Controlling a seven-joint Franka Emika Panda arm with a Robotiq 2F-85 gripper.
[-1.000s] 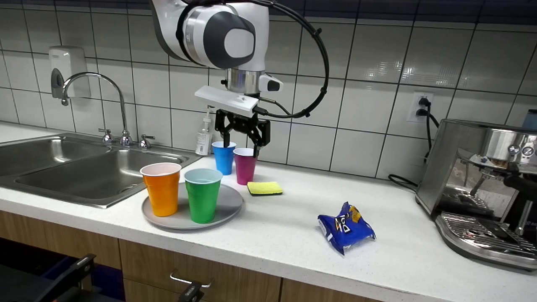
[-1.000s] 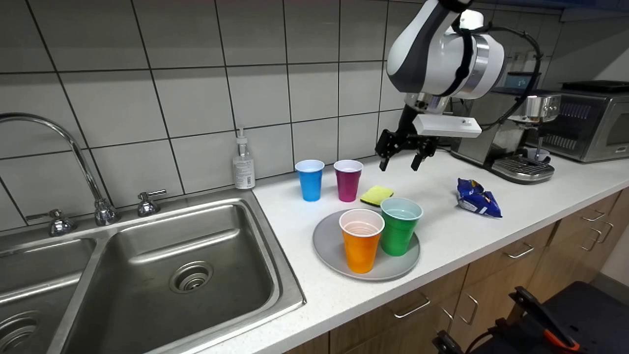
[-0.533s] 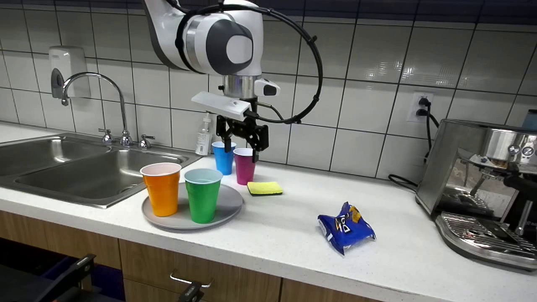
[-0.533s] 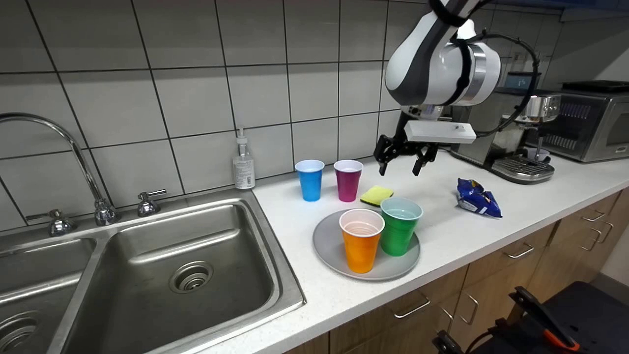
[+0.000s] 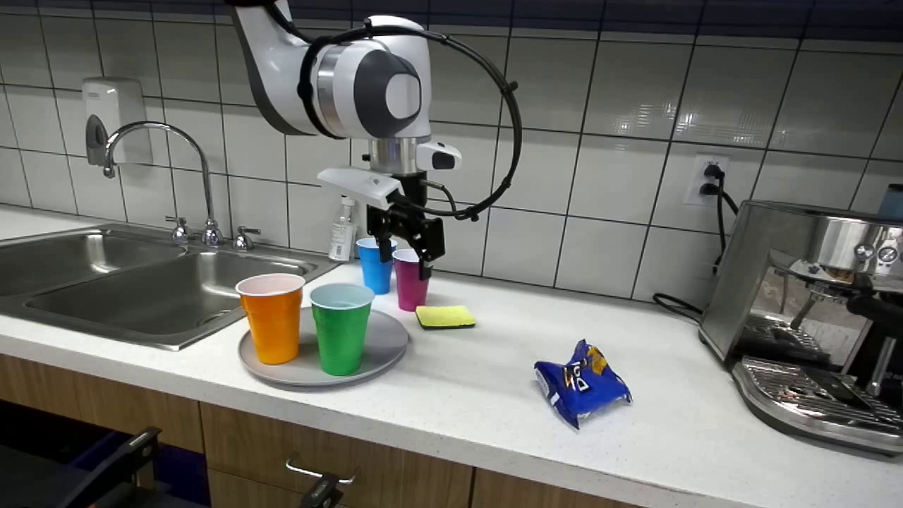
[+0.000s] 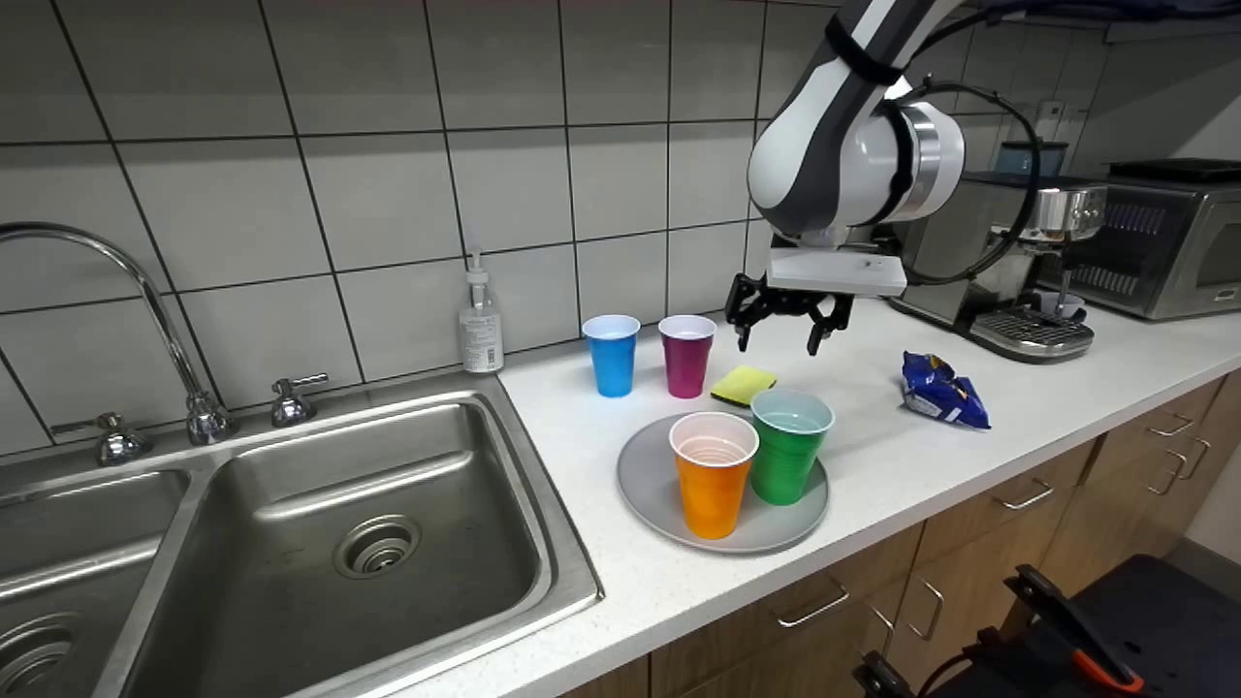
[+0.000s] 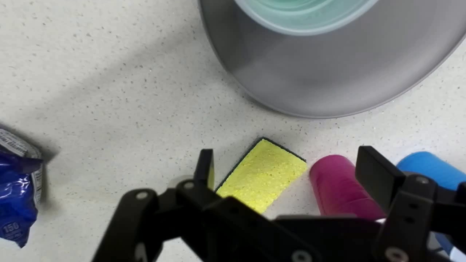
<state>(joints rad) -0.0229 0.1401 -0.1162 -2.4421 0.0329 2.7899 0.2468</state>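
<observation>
My gripper (image 5: 405, 259) is open and empty, pointing down above the counter; it shows in an exterior view (image 6: 779, 341) and in the wrist view (image 7: 287, 163). Below and between its fingers lies a yellow sponge (image 7: 262, 174) with a dark underside, also in both exterior views (image 5: 445, 317) (image 6: 744, 385). Beside the sponge stands an upright magenta cup (image 6: 686, 364), partly behind a finger in the wrist view (image 7: 342, 185). A blue cup (image 6: 612, 364) stands beside it. A grey plate (image 6: 645, 485) bears an orange cup (image 6: 713, 485) and a green cup (image 6: 787, 456).
A blue chip bag (image 5: 582, 384) lies on the counter. A steel sink (image 6: 572, 582) with a faucet (image 5: 204, 176) borders it. A soap bottle (image 6: 481, 330) stands by the tiled wall. An espresso machine (image 5: 769, 282) stands at the opposite end.
My gripper has moved down and turned slightly. It stays open. The sponge, cups, plate and bag have not moved.
</observation>
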